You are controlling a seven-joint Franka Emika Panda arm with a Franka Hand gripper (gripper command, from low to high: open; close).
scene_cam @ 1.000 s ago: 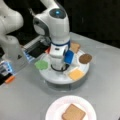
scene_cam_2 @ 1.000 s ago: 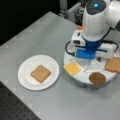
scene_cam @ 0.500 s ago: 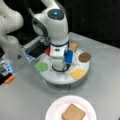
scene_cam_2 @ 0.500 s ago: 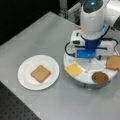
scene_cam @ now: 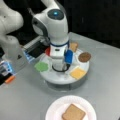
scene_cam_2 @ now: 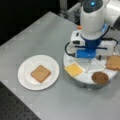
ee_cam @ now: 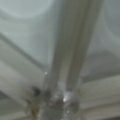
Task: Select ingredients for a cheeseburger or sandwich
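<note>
Arm [scene_cam: 53,27]: upper centre in one front view, upper right in the other, wrist pointing straight down over the tray.

Gripper [scene_cam: 59,65]: lowered into the middle of the tray [scene_cam: 83,71], close above its floor in the wrist view. Fingers [ee_cam: 72,45]: two pale bars side by side down the frame centre in the wrist view, how far apart unclear; nothing visible between them. Grasp state: cannot tell for certain.

Tray [scene_cam_2: 82,78]: round, white, sectioned; centre of a front view, right of centre in a front view.

Ingredients in tray sections:
- Leaf [scene_cam: 41,66], green, left section.
- Tomato [scene_cam: 47,51], red, upper left, mostly hidden behind the wrist.
- Bread [scene_cam: 73,46], tan, upper section; far right edge in a front view [scene_cam_2: 113,62].
- Patty [scene_cam: 84,57], brown, right section; lower right in a front view [scene_cam_2: 100,77].
- Cheese [scene_cam: 78,73], orange, lower right section; lower left section in a front view [scene_cam_2: 73,69].

Plate [scene_cam: 53,112]: white, bottom centre; left of centre in a front view [scene_cam_2: 26,80]. Apart from tray.

Sandwich: single bread slice [scene_cam: 73,113] lying flat on plate, also shown in a front view [scene_cam_2: 40,73]; nothing on top of it.
</note>
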